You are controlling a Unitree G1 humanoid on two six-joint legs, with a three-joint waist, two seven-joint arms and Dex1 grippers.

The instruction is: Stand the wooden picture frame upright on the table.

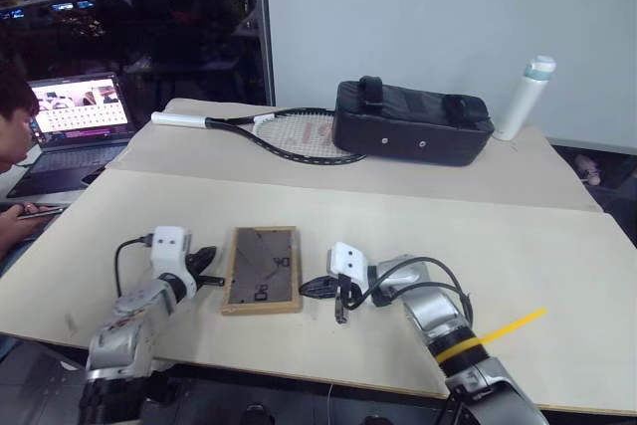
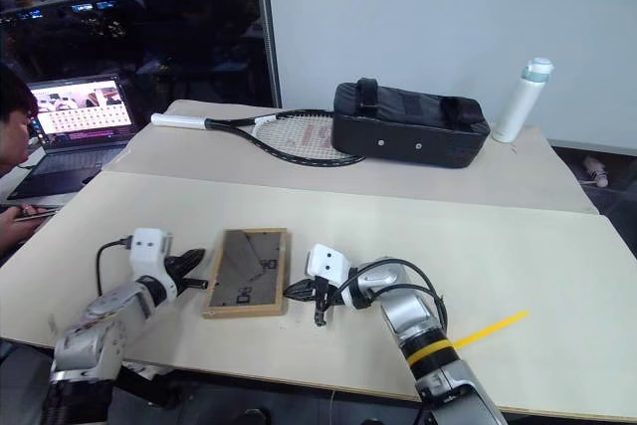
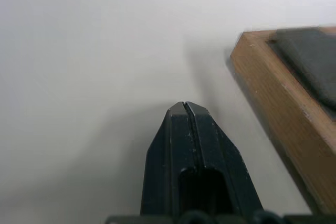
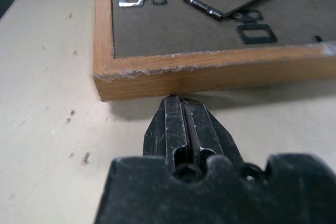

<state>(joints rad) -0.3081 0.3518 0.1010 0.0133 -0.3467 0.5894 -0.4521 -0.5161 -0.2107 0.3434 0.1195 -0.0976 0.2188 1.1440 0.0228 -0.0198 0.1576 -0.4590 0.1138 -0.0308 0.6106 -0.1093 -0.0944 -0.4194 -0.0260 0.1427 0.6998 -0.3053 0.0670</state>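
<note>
A: Head views first. Where is the wooden picture frame (image 1: 261, 269)?

B: Lower centre of the picture, lying flat on the table (image 1: 518, 246) with its dark back panel up. The left gripper (image 1: 206, 264) is just beside its left edge, the right gripper (image 1: 312, 289) just beside its lower right corner. The frame lies between them.

A: Are the fingers holding it?

B: No. Both pairs are pressed together and empty.

A: What else is on the table?

B: In the upper half, a black padded bag (image 1: 411, 122), a racket (image 1: 261, 130) and a white bottle (image 1: 526, 98). A laptop (image 1: 72, 126) with a person at it is at the left edge. A yellow strip (image 1: 506, 330) lies at lower right.

A: The left wrist view?

B: The closed black fingers (image 3: 185, 124) rise from the bottom centre. The frame's wooden edge (image 3: 278, 114) runs down the right side, near the tips but apart from them.

A: And the right wrist view?

B: The closed fingers (image 4: 181, 124) sit at lower centre, their tips right at the frame's side (image 4: 210, 74), near its corner; I cannot tell whether they touch. Metal clips show on the back panel.

A: Any writing?

B: The racket strings carry a red mark, too small to read.
</note>
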